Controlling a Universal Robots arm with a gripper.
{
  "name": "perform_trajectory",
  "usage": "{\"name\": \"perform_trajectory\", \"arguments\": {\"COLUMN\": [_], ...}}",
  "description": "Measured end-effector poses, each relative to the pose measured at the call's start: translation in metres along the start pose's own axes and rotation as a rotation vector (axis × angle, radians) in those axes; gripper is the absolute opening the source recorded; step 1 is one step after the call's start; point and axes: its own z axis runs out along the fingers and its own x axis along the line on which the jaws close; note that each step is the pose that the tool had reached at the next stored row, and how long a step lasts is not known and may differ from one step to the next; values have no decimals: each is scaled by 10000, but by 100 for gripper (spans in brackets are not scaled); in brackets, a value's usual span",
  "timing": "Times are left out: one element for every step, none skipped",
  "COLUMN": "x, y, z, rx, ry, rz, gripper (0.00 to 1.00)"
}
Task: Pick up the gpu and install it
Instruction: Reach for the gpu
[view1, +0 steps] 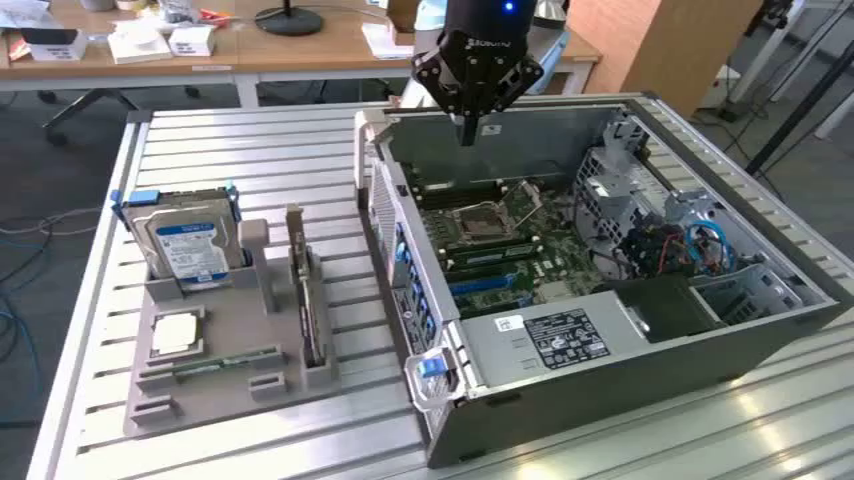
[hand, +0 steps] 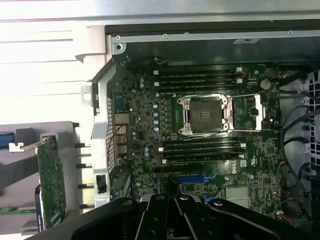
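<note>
A: Looking at the gripper (view1: 467, 135), parked high over the open case (view1: 747, 330), close to its back wall. Pinched fully shut, gripping nothing.

B: Agreed from the wrist. Hanging above the motherboard (hand: 210, 150), with the bare socket (hand: 205, 114) just ahead and a blue slot (hand: 197, 178) right by the fingertips. Touching none of it.

A: And the gpu (view1: 308, 300)?

B: Well apart from the gripper, off toward the exterior view's left and outside the case. Standing on its long edge in the grey holder (view1: 227, 395), out on the slatted table (view1: 267, 150). Not yet picked up.

A: Anything else over there?

B: Sharing that holder with a hard drive (view1: 187, 240), upright, on the gpu's far side from the gripper. Also a square chip (view1: 176, 333) lying flat below the drive, farther from the gripper again.

A: So shut and empty over the board, gpu away in its holder.
</note>
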Motion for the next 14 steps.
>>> {"name": "perform_trajectory", "arguments": {"x": [0, 0, 0, 0, 0, 0, 0, 0, 0, 0, 0, 0, 0, 5], "y": [0, 0, 0, 0, 0, 0, 0, 0, 0, 0, 0, 0, 0, -1], "z": [0, 0, 0, 0, 0, 0, 0, 0, 0, 0, 0, 0, 0, 1], "rx": [1, 0, 0, 0, 0, 0, 0, 0, 0, 0, 0, 0, 1, -3], "ry": [0, 0, 0, 0, 0, 0, 0, 0, 0, 0, 0, 0, 0, -2], "rz": [1, 0, 0, 0, 0, 0, 0, 0, 0, 0, 1, 0, 0, 1], "gripper": [10, 10, 10, 10, 10, 10, 10, 10, 10, 10, 10, 10, 10, 10]}}
